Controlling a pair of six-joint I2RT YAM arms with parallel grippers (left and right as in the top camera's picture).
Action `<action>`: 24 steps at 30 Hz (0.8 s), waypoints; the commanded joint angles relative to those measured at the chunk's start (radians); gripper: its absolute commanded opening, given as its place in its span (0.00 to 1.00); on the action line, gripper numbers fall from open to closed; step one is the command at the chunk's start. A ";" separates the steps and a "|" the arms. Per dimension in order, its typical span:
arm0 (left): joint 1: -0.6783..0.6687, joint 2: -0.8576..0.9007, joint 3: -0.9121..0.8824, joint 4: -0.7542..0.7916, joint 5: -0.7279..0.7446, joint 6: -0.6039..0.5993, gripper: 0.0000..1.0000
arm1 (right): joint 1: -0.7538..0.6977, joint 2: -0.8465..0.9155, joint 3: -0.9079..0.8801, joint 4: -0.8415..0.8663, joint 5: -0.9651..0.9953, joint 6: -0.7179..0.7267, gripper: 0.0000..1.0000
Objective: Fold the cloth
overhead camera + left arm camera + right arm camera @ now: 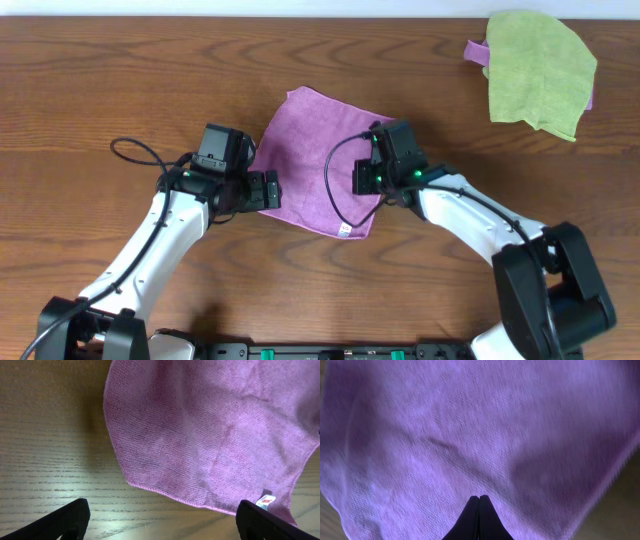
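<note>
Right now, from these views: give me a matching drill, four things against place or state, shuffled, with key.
Things:
1. purple cloth
2. green cloth
3. left tool
4. right tool

Place or state:
A. lying at the far right corner of the table
B. shut, tips over the purple cloth
C. spread out mid-table
D. open, at the purple cloth's edge

Pairs: 1-C, 2-A, 3-D, 4-B
</note>
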 commanded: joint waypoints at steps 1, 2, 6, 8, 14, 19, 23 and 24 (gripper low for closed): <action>0.002 -0.005 -0.052 0.009 -0.008 0.000 0.95 | -0.008 0.030 0.049 -0.003 -0.035 -0.029 0.01; 0.002 -0.005 -0.066 0.015 -0.007 -0.006 0.95 | -0.008 0.037 0.056 -0.005 -0.039 -0.029 0.01; 0.002 -0.005 -0.102 0.051 -0.005 -0.008 0.95 | -0.011 0.052 0.063 -0.009 -0.037 -0.037 0.01; 0.002 -0.005 -0.122 0.077 -0.015 -0.017 0.95 | -0.016 0.059 0.063 -0.011 -0.038 -0.044 0.01; 0.002 -0.004 -0.164 0.158 -0.021 -0.023 0.95 | -0.017 0.061 0.063 -0.016 -0.042 -0.044 0.01; 0.002 -0.003 -0.195 0.213 -0.021 -0.024 0.95 | -0.015 0.061 0.063 -0.032 -0.046 -0.048 0.01; 0.002 0.005 -0.196 0.241 -0.022 -0.023 0.95 | -0.015 0.061 0.063 -0.042 -0.050 -0.052 0.01; 0.002 0.017 -0.196 0.251 -0.021 -0.023 0.95 | -0.015 0.061 0.063 -0.043 -0.050 -0.052 0.01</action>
